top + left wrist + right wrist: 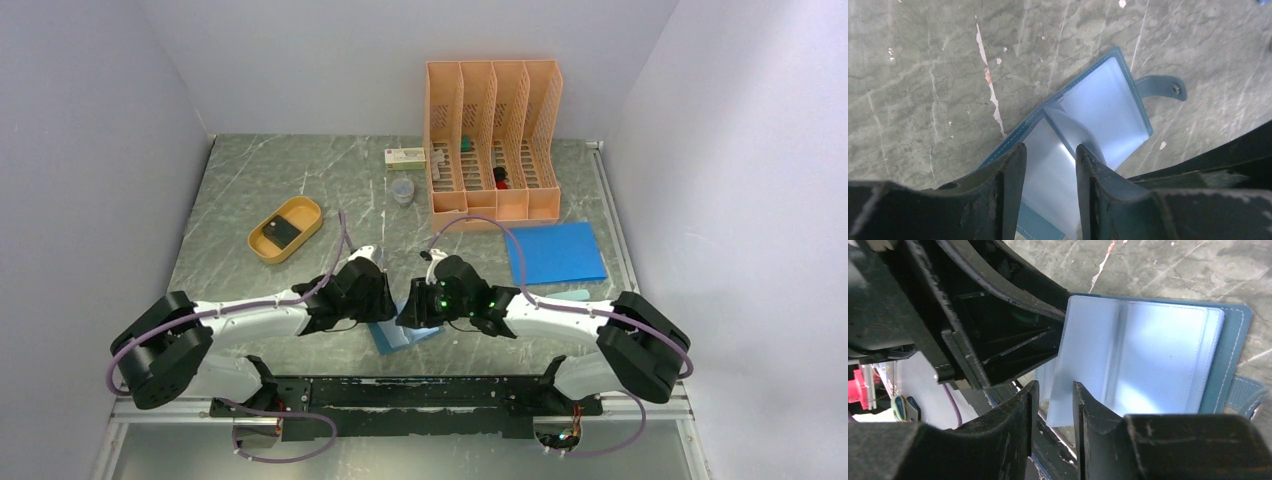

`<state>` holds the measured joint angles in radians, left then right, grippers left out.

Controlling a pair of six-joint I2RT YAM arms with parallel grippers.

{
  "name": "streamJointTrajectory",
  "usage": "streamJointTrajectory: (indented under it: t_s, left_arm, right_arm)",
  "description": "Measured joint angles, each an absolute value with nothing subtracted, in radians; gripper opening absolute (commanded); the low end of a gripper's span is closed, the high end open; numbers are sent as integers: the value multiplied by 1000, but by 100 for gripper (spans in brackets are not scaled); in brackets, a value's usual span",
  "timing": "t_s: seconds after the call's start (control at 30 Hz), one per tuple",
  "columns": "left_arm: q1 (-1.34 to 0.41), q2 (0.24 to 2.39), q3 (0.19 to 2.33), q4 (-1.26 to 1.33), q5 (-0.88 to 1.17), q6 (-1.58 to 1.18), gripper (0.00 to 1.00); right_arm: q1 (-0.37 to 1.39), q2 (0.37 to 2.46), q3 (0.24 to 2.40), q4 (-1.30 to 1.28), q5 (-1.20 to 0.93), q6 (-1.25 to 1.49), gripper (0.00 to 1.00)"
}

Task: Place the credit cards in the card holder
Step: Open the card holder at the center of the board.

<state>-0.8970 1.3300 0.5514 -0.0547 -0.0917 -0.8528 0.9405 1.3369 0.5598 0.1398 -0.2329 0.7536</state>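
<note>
Lying open at the table's near edge, the card holder (1098,110) looks light and floppy, its clear pockets slick; pinch a pocket's free edge. Left gripper (1048,150) hangs half-open, empty; right gripper (1055,385) straddles a pocket edge, grip unclear. One card (284,231) sits in the tray (256,241).

Plain pale walls (90,150) close in on three sides, evenly lit, around a grey-green marbled table (250,180) — white veins, small chips.

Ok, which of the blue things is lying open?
The teal card holder, spread with its clear pockets showing; the bright blue sheet is just flat.
</note>
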Motion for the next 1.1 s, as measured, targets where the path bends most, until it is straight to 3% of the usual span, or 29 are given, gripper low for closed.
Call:
streamJointTrajectory:
  t_s: [0.17, 0.53, 0.83, 0.97, 1.1]
  left_arm:
    - [-880, 1276, 549, -59, -93, -876, 56]
    - [-854, 1205, 509, -20, -62, -921, 56]
    - [-853, 1152, 481, 14, -41, -955, 64]
    - [-853, 1113, 475, 20, -41, -961, 60]
    - [-853, 1130, 472, 37, -37, -962, 46]
  right_arm:
    - [966, 1369, 576, 130, -210, 727, 34]
    - [971, 1389, 576, 130, -194, 716, 33]
    - [985, 1397, 576, 130, -194, 709, 34]
    - [986, 1401, 576, 131, -194, 709, 34]
    - [991, 1411, 576, 134, -194, 709, 34]
